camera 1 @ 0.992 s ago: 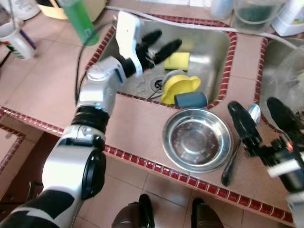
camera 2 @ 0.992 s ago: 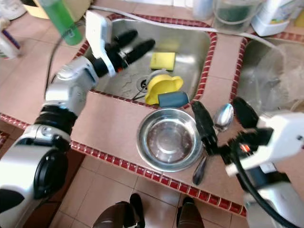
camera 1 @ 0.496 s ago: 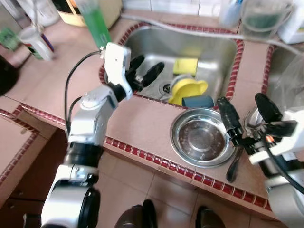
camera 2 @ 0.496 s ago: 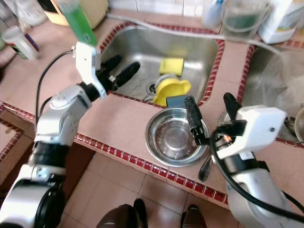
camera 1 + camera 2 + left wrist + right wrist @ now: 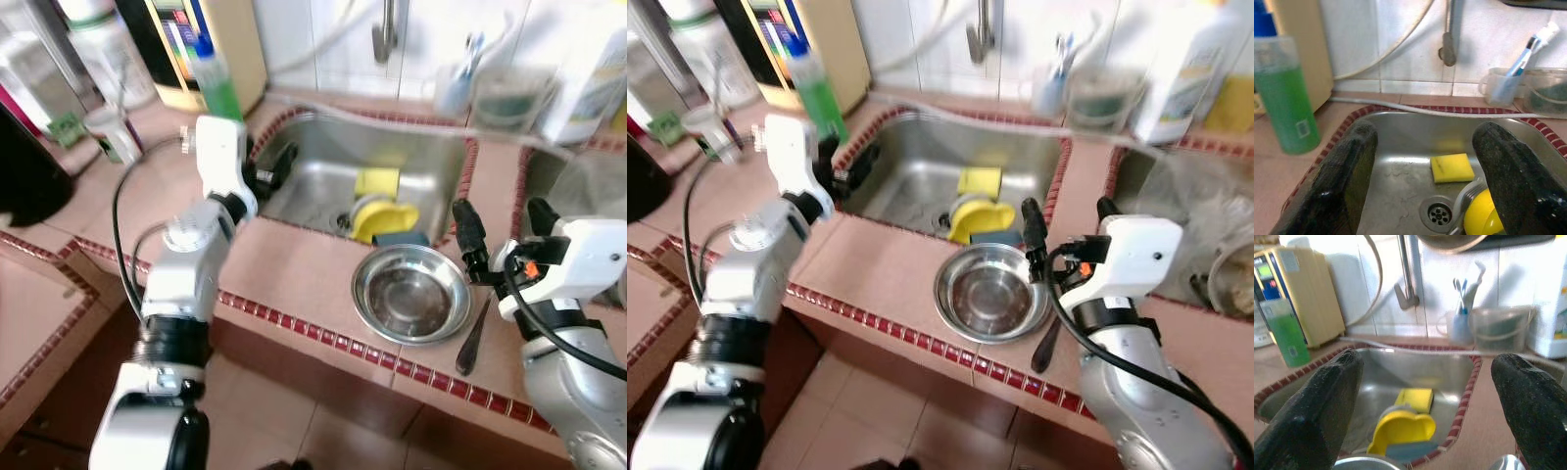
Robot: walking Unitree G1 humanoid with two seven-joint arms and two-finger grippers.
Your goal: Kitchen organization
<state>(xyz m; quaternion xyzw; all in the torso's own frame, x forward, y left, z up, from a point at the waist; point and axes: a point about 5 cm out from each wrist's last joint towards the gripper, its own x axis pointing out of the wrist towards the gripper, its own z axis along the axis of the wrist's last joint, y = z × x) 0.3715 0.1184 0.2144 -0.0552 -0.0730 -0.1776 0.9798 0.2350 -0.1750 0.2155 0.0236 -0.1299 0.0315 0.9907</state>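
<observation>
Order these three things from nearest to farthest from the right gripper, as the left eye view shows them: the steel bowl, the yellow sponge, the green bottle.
From the right gripper:
1. Steel bowl: on the counter, just to the gripper's left.
2. Yellow sponge: inside the sink, farther back.
3. Green bottle: on the counter beyond the sink's far left corner, near the left gripper.

My arms are silver with black joint bands and loose black cables. Each white wrist block carries two long black fingers; my right gripper [image 5: 498,227] shows an orange-red mark.
</observation>
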